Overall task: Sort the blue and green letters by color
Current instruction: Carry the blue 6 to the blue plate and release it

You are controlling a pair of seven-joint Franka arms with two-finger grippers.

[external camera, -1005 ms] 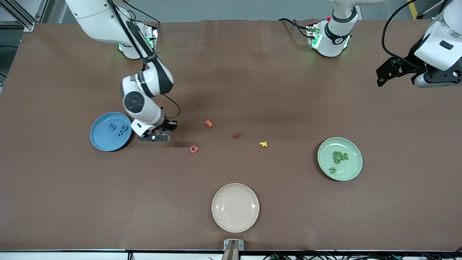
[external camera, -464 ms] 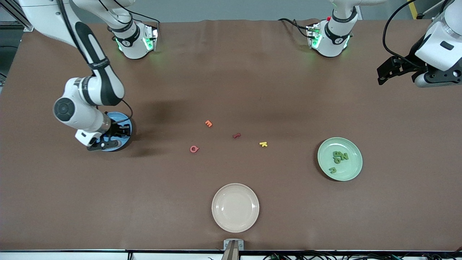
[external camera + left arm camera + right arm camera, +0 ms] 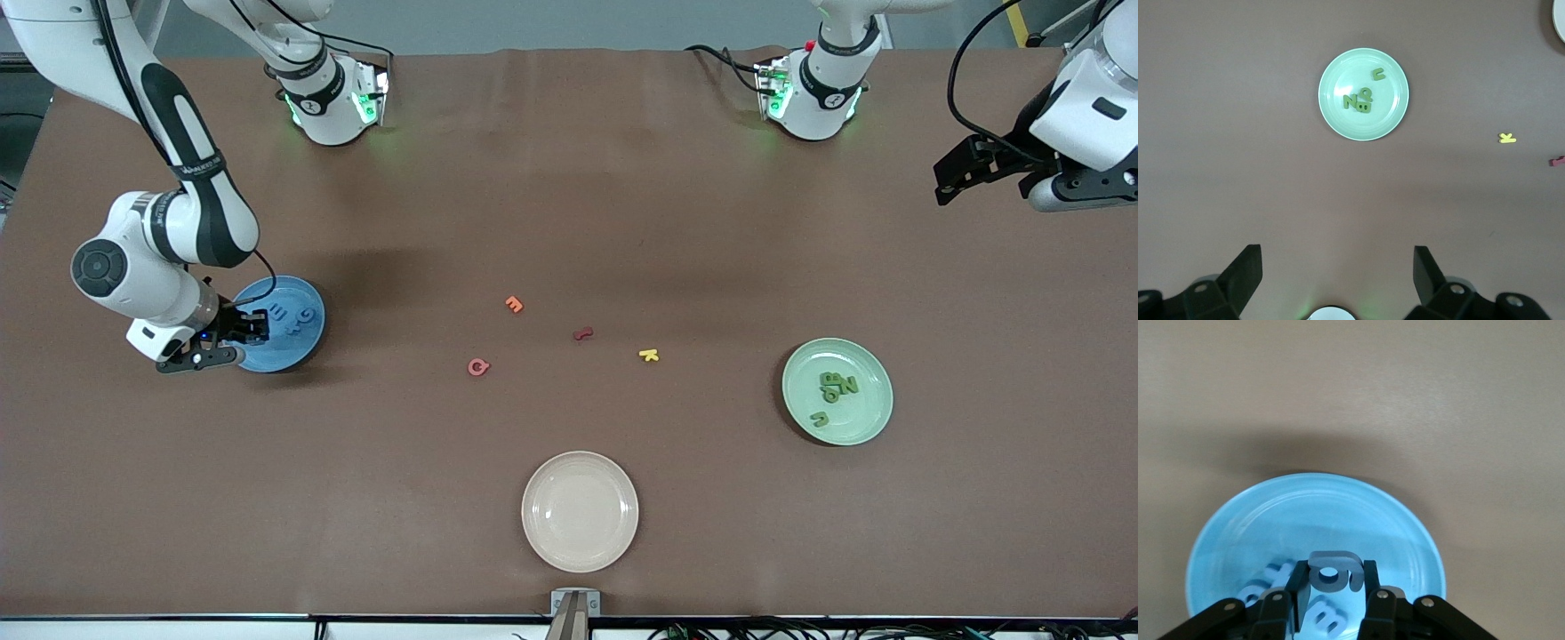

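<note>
My right gripper [image 3: 252, 327] is shut on a blue 6 [image 3: 1338, 561] and holds it just over the blue plate [image 3: 302, 348], at the edge toward the right arm's end of the table. Blue letters E [image 3: 282, 311] and G [image 3: 306, 315] lie in that plate; in the right wrist view the plate [image 3: 1338, 510] and letters [image 3: 1327, 619] show under the held 6. The green plate [image 3: 867, 420] holds a cluster of green letters [image 3: 837, 384] and a u [image 3: 820, 418]. My left gripper [image 3: 944, 182] is open and empty, raised near the left arm's end of the table; its wrist view shows the green plate [image 3: 1335, 117].
An orange letter [image 3: 514, 304], a dark red letter [image 3: 582, 334], a pink letter [image 3: 478, 366] and a yellow K [image 3: 649, 355] lie loose mid-table. A cream plate [image 3: 580, 511] sits near the front edge.
My right gripper has carried the blue 6 from beside the blue plate to over it, toward the right arm's end. The left arm has barely moved.
</note>
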